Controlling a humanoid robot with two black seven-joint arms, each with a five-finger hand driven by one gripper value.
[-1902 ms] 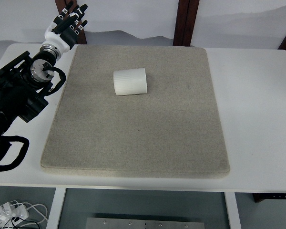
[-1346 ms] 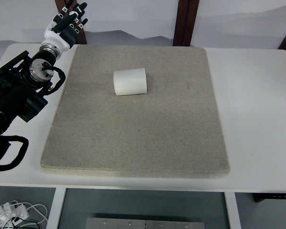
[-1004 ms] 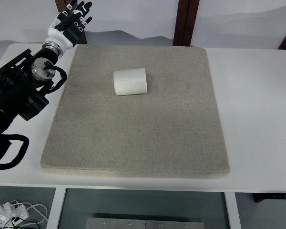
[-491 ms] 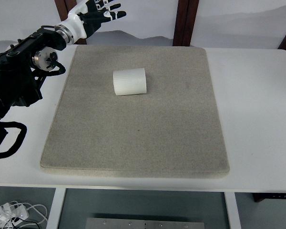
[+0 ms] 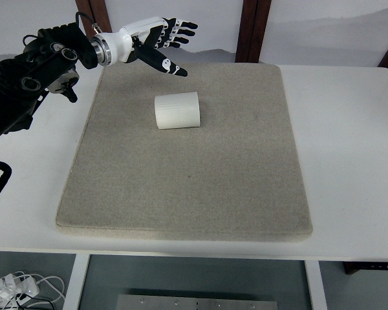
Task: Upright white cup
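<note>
While empty, left hand [image 5: 156,42] spreads above white cup [image 5: 177,110].

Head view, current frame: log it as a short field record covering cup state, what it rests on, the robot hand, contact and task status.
cup: white cup lying on its side
support: grey mat on the white table, cup in the mat's far-left part
left robot hand: fingers spread, holding nothing, above the mat's far edge, beyond and left of the cup
contact: none, hand clear of cup
right robot hand: out of view
task status: cup not yet upright
</note>
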